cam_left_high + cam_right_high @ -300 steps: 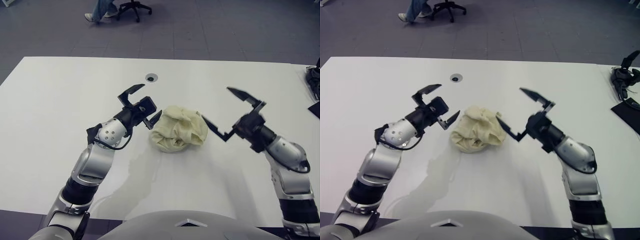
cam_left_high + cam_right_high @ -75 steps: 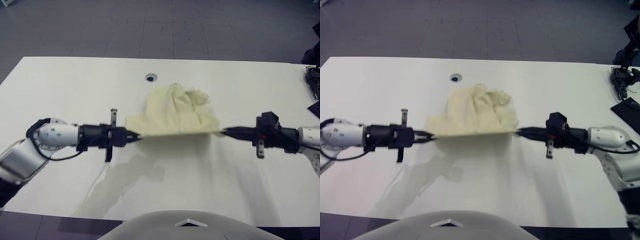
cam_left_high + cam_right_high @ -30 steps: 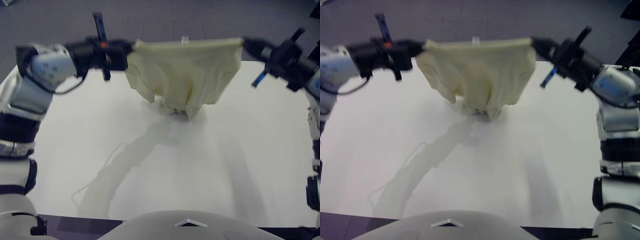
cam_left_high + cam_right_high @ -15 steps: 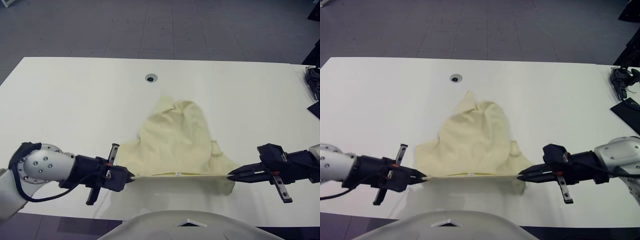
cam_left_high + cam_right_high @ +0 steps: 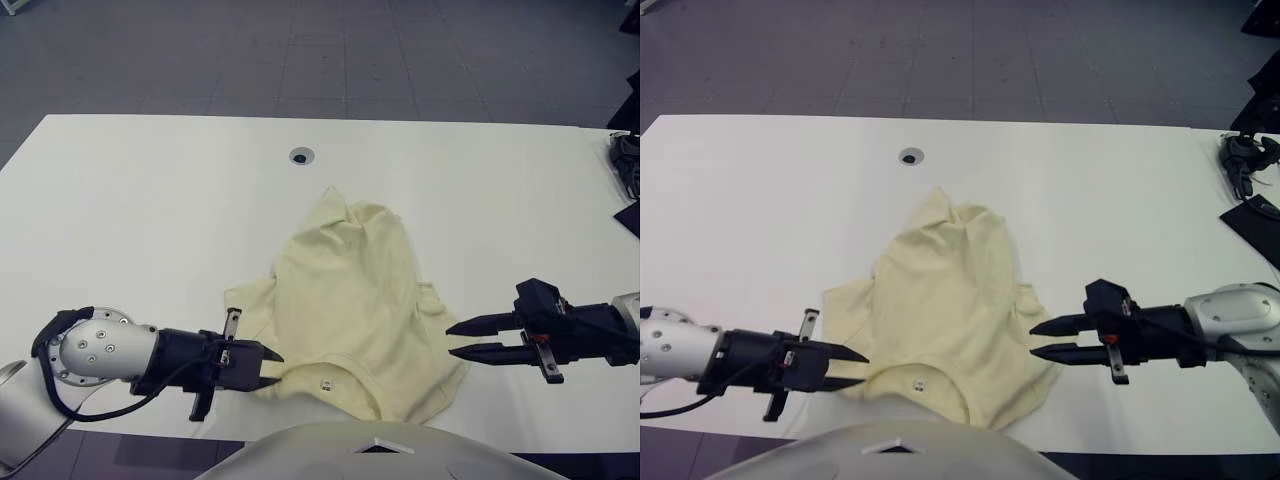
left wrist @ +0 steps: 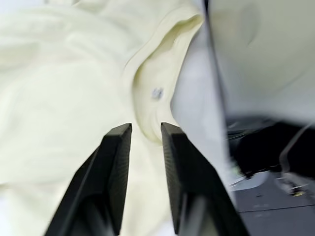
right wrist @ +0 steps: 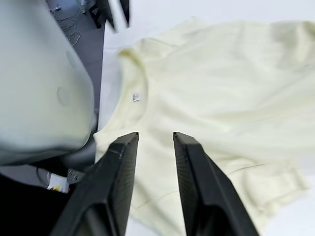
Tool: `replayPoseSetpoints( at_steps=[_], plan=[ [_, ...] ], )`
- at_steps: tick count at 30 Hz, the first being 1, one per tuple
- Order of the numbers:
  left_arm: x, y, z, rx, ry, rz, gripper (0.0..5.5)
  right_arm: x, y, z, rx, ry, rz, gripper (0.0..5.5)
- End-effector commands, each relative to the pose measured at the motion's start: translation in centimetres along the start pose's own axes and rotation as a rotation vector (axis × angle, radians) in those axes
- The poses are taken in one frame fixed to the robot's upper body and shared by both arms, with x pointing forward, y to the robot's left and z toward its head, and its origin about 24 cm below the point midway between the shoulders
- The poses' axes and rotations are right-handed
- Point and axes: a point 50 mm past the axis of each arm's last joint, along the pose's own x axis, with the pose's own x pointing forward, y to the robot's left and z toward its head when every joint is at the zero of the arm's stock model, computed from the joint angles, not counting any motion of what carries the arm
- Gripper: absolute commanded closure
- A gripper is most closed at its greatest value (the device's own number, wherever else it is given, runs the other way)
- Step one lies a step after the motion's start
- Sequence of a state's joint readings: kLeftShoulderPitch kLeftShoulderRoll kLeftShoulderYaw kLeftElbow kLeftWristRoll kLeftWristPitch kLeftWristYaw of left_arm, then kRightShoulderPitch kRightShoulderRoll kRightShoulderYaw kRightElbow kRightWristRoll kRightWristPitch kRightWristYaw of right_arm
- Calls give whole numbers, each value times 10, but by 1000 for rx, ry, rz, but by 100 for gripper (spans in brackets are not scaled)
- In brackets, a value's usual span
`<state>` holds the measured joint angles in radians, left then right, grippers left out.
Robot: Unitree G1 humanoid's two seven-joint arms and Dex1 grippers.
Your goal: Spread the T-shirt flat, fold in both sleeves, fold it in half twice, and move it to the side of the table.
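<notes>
A pale yellow T-shirt [image 5: 350,300] lies partly spread and still wrinkled on the white table [image 5: 130,220], its collar [image 5: 330,385] at the near edge and its hem toward the far side. My left gripper [image 5: 272,368] is open, just left of the collar, holding nothing. On the other side my right gripper [image 5: 455,340] is open too, a little right of the shirt's near right corner. The left wrist view shows the collar [image 6: 152,93] past its open fingers [image 6: 115,147]. The right wrist view shows the shirt [image 7: 221,88] beyond its parted fingers [image 7: 125,152].
A round cable grommet [image 5: 302,155] sits in the table beyond the shirt. Dark cables and a black object [image 5: 1248,165] lie at the table's far right edge. Bare table spreads left and right of the shirt.
Both grippers held the shirt's near edge stretched taut between them half a second ago. Now both have let go and opened, and the edge has dropped slack onto the table.
</notes>
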<state>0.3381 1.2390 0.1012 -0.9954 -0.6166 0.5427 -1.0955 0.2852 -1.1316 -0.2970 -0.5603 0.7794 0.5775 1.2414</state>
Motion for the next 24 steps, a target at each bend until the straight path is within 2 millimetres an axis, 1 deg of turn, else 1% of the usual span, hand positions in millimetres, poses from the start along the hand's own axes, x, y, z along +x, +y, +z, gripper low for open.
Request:
replayPoseSetpoints(
  at_steps=[1, 3, 5, 6, 8, 9, 11, 13, 16, 18, 20, 24],
  plan=[
    [-14, 32, 3, 3, -44, 179, 349, 4, -49, 13, -195, -74, -381, 330],
    [-23, 81, 3, 75, -53, 506, 316, 10, -76, 21, -289, -94, -582, 298],
    [-21, 114, 8, 128, -75, 687, 280, 17, -96, 26, -353, -91, -712, 263],
    [-19, 128, 12, 129, -105, 762, 261, 23, -105, 28, -382, -86, -745, 245],
    [-13, 148, 13, 146, -120, 857, 224, 40, -120, 30, -454, -54, -731, 210],
    [-10, 158, 10, 159, -104, 891, 210, 48, -126, 28, -495, -18, -713, 197],
    [-1, 175, 6, 173, -85, 908, 169, 59, -137, 22, -534, 39, -676, 157],
    [6, 192, 7, 177, -94, 935, 134, 68, -149, 17, -532, 58, -672, 124],
    [20, 212, 14, 223, -88, 940, 79, 75, -162, 9, -574, 115, -667, 71],
    [27, 216, 15, 231, -94, 922, 41, 76, -168, 10, -592, 122, -682, 36],
    [34, 219, 10, 243, -72, 901, 12, 78, -172, 12, -605, 114, -689, 11],
    [47, 220, -4, 257, -13, 858, 12, 86, -176, 15, -629, 113, -671, 11]
  ],
)
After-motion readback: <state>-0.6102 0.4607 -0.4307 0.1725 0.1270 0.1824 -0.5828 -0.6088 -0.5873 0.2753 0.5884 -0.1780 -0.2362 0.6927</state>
